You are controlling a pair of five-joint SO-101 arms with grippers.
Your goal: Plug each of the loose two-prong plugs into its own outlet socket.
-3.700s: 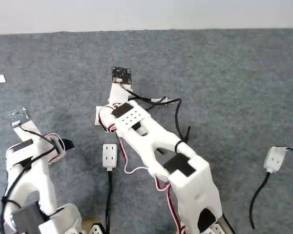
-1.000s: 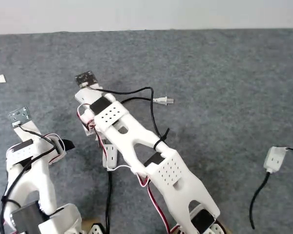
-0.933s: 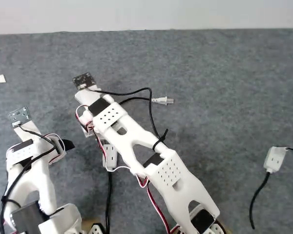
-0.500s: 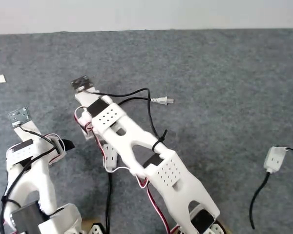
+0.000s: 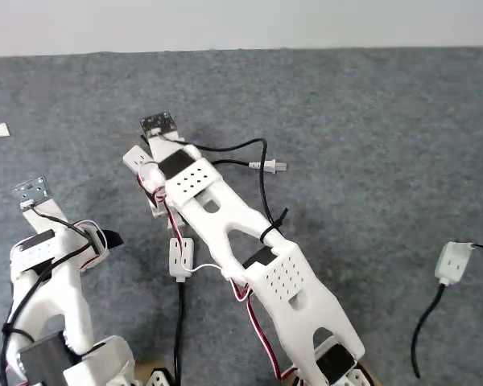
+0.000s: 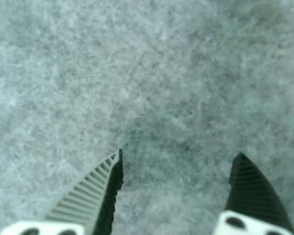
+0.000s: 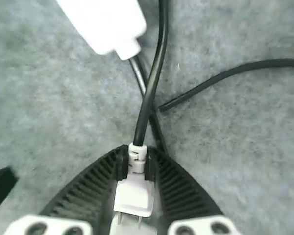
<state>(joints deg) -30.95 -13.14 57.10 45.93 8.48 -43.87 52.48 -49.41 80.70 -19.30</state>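
— Biggest first: grey carpet under the left gripper, spread wide, nothing between its fingers. Why there?

— Parked out of the way, most likely, leaving room for the right arm stretched across the middle.

— Sockets next?

— White outlet socket well ahead of the right gripper, cord end turned toward the fingertips, not touching them. Second socket close behind the right fingers, toward the robot.

— And the plugs?

— White two-prong plug clamped narrow in the right fingers: neck pinched between the tips, body lying back inside them. Second plug on the carpet, well apart from any finger, gripped by nothing.

— Why held that way round?

— Seemingly taken from the cable end. Black cord running straight out past the fingertips toward the socket, prongs aimed back at the wrist.

— Ready to insert, then?

— Hardly, by the look of it; would call for turning or regripping first, with the prongs brought to face the slots.
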